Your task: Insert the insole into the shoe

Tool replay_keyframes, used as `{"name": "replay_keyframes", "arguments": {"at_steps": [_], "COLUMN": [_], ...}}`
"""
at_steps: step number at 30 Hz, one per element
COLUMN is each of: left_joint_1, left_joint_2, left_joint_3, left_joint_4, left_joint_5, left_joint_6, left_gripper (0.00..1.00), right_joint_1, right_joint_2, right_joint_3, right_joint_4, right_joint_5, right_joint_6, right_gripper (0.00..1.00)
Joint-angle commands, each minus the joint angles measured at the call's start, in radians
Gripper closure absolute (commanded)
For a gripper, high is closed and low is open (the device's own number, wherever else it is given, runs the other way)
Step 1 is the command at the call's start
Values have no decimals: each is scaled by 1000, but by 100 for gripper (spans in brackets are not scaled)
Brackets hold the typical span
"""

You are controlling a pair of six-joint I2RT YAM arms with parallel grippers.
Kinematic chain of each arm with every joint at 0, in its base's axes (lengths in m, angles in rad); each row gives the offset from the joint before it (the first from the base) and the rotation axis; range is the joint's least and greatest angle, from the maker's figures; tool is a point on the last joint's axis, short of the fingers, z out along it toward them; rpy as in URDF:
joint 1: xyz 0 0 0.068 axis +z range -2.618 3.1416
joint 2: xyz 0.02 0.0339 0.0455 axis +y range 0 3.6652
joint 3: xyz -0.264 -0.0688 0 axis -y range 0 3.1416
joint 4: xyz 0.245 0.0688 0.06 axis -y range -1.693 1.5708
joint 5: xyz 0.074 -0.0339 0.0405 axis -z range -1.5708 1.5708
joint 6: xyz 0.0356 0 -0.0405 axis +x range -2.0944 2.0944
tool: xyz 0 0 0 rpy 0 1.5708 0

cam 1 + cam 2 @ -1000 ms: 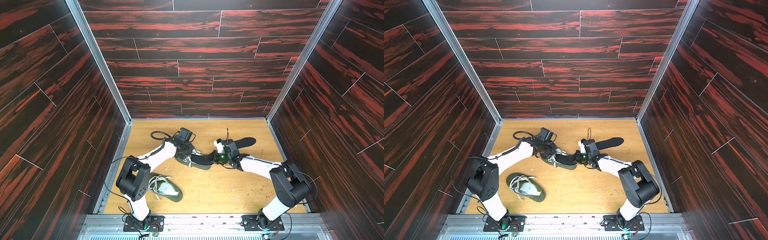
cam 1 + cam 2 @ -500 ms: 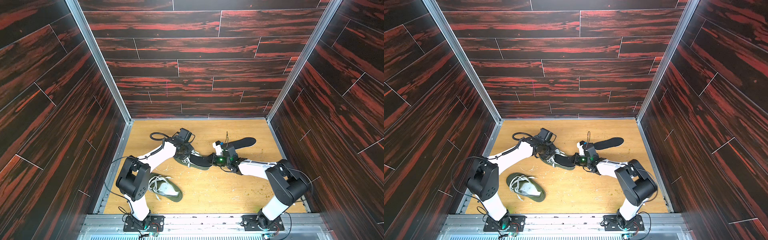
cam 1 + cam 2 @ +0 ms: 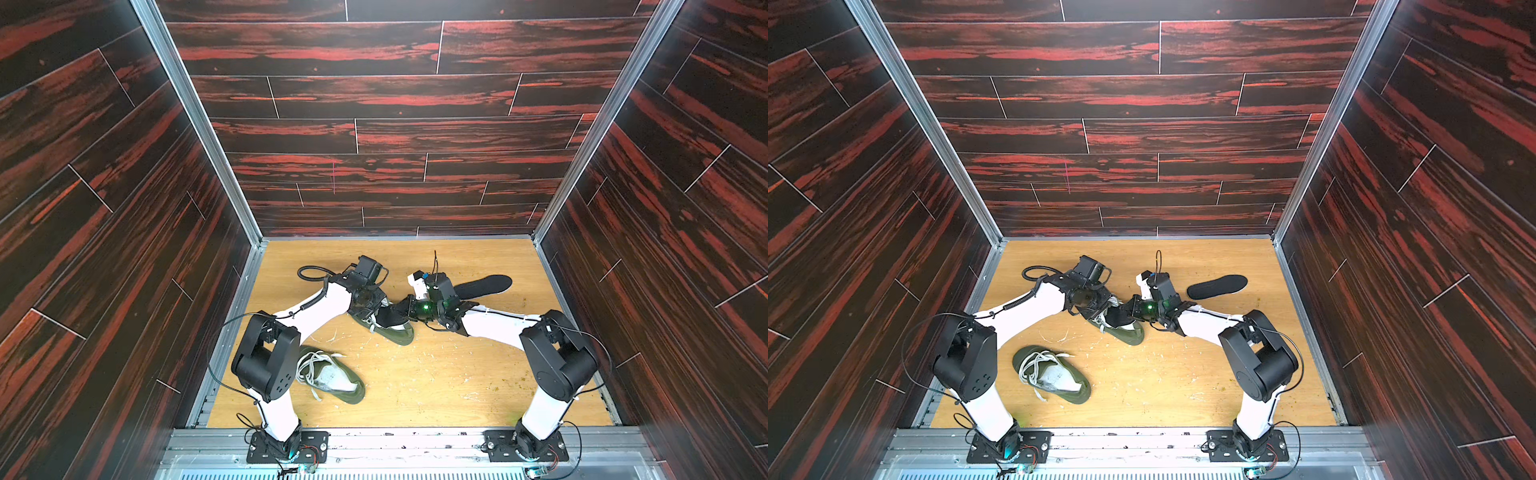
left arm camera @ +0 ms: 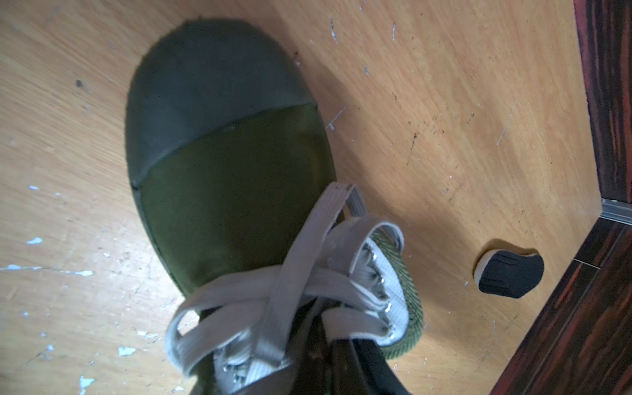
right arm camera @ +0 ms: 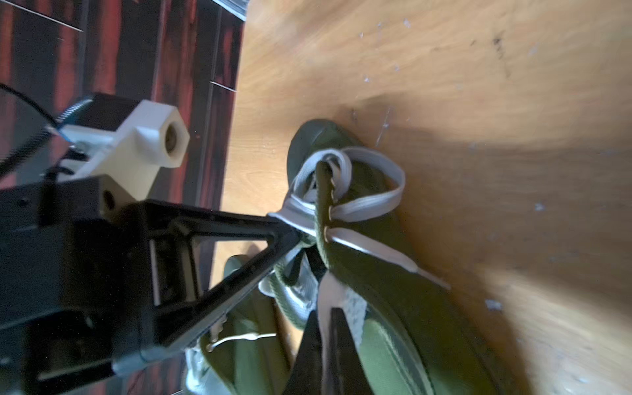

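Left gripper [image 5: 296, 236]: its jaws are pressing together, pinching the shoe [image 4: 219, 147] at the laced edge where the white laces [image 4: 273, 301] are crossing. It is reaching in from the shoe's side toward the robot's left.
Right gripper [image 5: 326, 337]: it is clamping tight on a black insole that is reaching into the shoe's opening, behind the laces. Only the insole's pale edge is showing between the fingers.
Shoe: olive canvas with a darker toe cap, it is sitting mid-board between the two wrists. Its heel is pointing toward the front rail [image 3: 395, 434] and the robot's right, and the left tool is touching it.
Other insole: black, it is lying flat on the board [image 3: 436, 374], outside the shoe. It is lying beyond the shoe to the robot's right and toward the back wall [image 3: 374, 187], well apart from the shoe, with neither tool touching it.
Second shoe [image 3: 332, 376]: it is lying on the front-rail side of the shoe, just beside the left arm's elbow [image 3: 266, 361]. Its laces are spilling loose, and it is lying apart from the shoe.
Open room: bare board is stretching from the shoe's heel to the front rail on the robot's right. A narrower bare strip is running between the shoe and the back wall.
Edges: the other insole's far end is lying near the right side wall [image 3: 644, 291], yet apart from it. The shoe is sitting well apart from every wall.
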State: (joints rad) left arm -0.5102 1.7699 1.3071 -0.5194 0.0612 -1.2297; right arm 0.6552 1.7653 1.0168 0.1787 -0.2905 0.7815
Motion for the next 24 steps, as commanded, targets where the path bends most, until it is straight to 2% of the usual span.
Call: {"name": "replay_keyframes", "arguments": {"at_steps": [1, 3, 6, 9, 13, 19, 24], "left_joint_1": [-7, -8, -17, -26, -26, -27, -27], "left_joint_2": [-85, -84, -69, -62, -42, 30, 65], "left_joint_3": [47, 57, 58, 44, 53, 126, 163], "left_joint_4": [-38, -44, -42, -21, -10, -26, -39], "left_joint_5": [-36, -54, -54, -63, -55, -11, 31], "left_joint_6": [2, 16, 19, 15, 30, 123, 197], "left_gripper": [100, 100, 100, 100, 100, 100, 100], "right_joint_1": [1, -7, -21, -21, -20, -22, -16], "right_joint_2": [-52, -61, -42, -68, -143, -219, -255], "right_joint_3": [29, 34, 23, 23, 72, 177, 200], "right_joint_4": [-266, -345, -349, -350, -431, -628, -703], "right_joint_5": [119, 126, 31, 35, 106, 250, 236], "right_joint_6": [-117, -160, -185, -224, -349, -585, -821], "right_gripper": [89, 79, 62, 47, 40, 34, 30]}}
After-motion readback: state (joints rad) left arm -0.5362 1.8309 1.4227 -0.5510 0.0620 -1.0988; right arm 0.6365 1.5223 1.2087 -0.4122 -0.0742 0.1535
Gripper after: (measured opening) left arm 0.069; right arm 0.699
